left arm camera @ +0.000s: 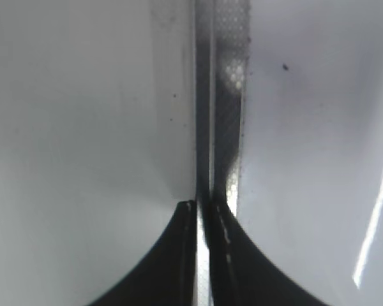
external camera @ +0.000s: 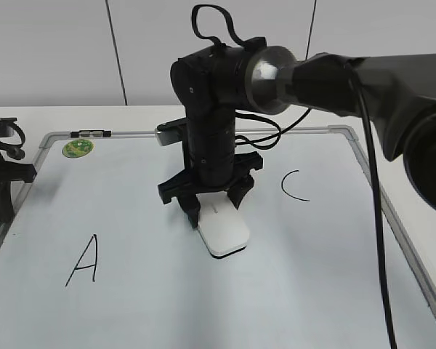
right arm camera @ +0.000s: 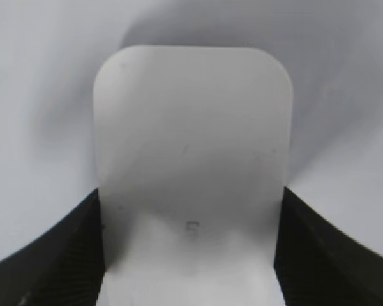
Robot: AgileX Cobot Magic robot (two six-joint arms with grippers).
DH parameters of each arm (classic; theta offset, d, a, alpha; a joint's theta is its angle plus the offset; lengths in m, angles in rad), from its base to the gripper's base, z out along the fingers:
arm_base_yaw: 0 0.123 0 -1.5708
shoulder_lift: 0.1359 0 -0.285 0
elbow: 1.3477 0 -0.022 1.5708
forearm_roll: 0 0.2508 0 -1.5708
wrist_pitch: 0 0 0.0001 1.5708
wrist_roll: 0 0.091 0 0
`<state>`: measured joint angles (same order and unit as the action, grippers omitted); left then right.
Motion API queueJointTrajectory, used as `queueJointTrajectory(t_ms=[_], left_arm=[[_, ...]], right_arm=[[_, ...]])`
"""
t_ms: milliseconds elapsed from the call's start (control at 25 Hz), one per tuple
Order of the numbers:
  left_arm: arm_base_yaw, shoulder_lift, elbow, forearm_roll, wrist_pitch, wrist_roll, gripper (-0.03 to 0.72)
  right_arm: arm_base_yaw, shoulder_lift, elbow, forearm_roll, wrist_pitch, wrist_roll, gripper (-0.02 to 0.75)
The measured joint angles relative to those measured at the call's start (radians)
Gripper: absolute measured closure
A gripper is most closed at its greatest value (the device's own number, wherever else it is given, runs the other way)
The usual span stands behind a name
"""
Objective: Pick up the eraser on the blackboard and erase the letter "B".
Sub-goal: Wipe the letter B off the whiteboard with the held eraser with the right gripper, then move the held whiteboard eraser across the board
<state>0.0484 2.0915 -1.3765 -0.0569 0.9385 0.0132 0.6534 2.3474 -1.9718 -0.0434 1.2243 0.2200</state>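
White eraser [right arm camera: 191, 159] (right hand [external camera: 216, 206] astride)

A lab or test-bench setting is indicated. Plain pale wall panels [external camera: 51, 51] divided by thin dark seams are seen across the top of the exterior frame. A white tabletop [external camera: 414, 171] is covered by a large pale whiteboard with a silver-grey metal frame [external camera: 316, 132]. Black jointed robot arms with exposed cabling [external camera: 370, 145] are seen at the left edge and from the centre to the right.
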Motion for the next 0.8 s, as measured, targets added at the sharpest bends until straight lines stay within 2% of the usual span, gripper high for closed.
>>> queueJointTrajectory(t_ms=[160, 360, 640, 800], left_arm=[[0.0, 0.0, 0.0, 0.002, 0.0, 0.0, 0.669], [-0.001, 0.0, 0.0, 0.002, 0.0, -0.002, 0.669], [-0.001, 0.0, 0.0, 0.004, 0.0, -0.002, 0.669], [-0.001, 0.0, 0.0, 0.006, 0.0, -0.002, 0.669]], right_arm=[[-0.022, -0.049, 0.014, -0.104, 0.0, 0.022, 0.218], [-0.096, -0.18, 0.052, -0.142, 0.0, 0.065, 0.218], [-0.31, -0.302, 0.269, -0.168, -0.002, 0.105, 0.218], [-0.39, -0.324, 0.291, -0.125, 0.0, 0.06, 0.218]])
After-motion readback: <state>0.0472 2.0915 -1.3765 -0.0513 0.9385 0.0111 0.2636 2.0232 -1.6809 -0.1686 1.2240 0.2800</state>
